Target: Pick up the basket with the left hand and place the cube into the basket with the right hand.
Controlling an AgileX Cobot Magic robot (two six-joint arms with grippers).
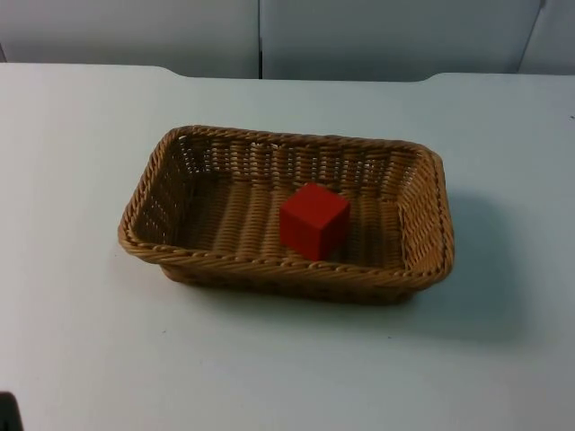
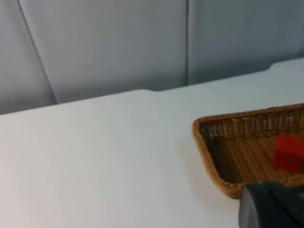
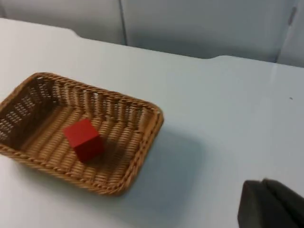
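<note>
A brown wicker basket (image 1: 287, 267) rests on the white table near its middle. A red cube (image 1: 314, 220) sits inside it on the woven floor, slightly right of centre. In the left wrist view the basket (image 2: 204, 147) and the cube (image 2: 289, 152) lie ahead of my left gripper (image 2: 270, 206), which hangs back from the basket's near rim. From the right wrist view, the basket (image 3: 142, 142) with the cube (image 3: 83, 138) stands well apart from my right gripper (image 3: 270, 204). Neither gripper holds anything.
The grey partition wall (image 1: 359, 36) closes off the table's far edge. White table top (image 1: 503, 359) surrounds the basket on all sides. A small dark shape (image 1: 7, 415) sits at the front left corner of the top view.
</note>
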